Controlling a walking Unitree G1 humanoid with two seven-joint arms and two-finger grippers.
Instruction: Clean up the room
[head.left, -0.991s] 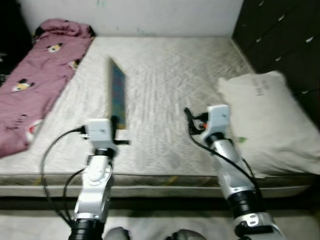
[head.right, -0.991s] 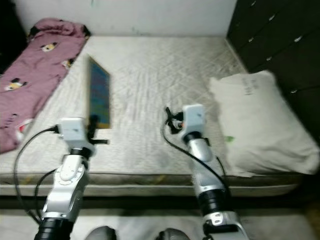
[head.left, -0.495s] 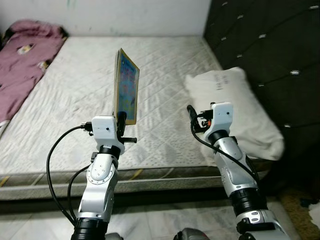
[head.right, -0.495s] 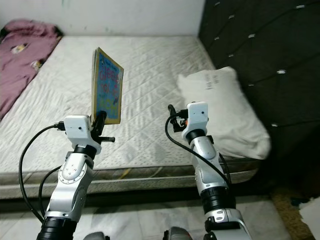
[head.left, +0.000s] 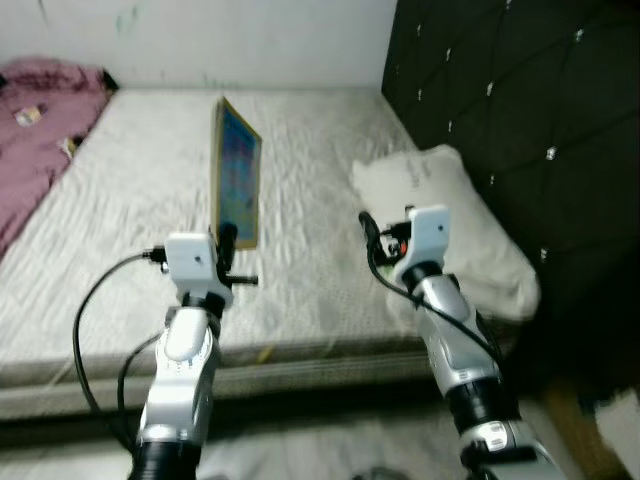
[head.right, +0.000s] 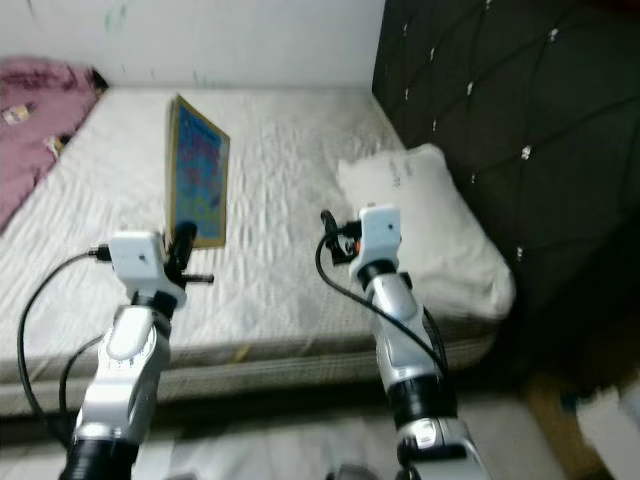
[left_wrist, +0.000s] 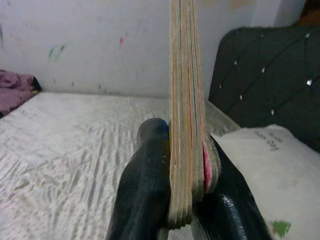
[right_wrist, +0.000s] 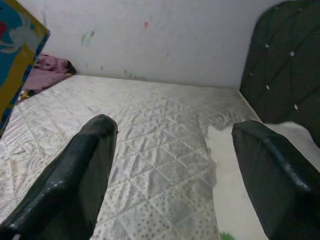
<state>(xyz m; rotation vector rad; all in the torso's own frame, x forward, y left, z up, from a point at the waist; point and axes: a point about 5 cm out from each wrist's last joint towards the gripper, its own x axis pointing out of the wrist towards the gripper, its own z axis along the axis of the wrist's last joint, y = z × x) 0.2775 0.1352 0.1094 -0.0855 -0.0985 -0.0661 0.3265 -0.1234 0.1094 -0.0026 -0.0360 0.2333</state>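
Nearest you, the left gripper (left_wrist: 172, 200) is closed hard on the bottom edge of a thin picture book (head.left: 236, 187), its two black fingers (left_wrist: 145, 185) pinching the stack of pages from either side. You carry the book upright, long axis vertical, edge-on to the left wrist camera and with its blue, yellow-bordered cover turned toward your right side. It hangs in the air over the near part of the mattress (head.left: 130, 190), touching nothing but the jaws.

The right gripper (right_wrist: 170, 175) is wide open and holds nothing; you see bare quilted mattress between its fingers. It sits level with the left one, well apart from the book, so any handover or steadying would fall to that arm, but the left already has the thing.

What the coming move turns on: the book stands tall above the jaws, so its free top end will swing wide when you turn or lower the wrist. Where it should go, I judge, is off the bed, and no shelf or table is in sight.

Farther on, a white pillow (head.left: 440, 215) lies against the dark tufted headboard (head.left: 510, 110) on your right; a pink patterned blanket (head.left: 40, 110) is bunched at the far left, cut off by the frame. Both eye views are blurred, so the cover's print is unreadable.
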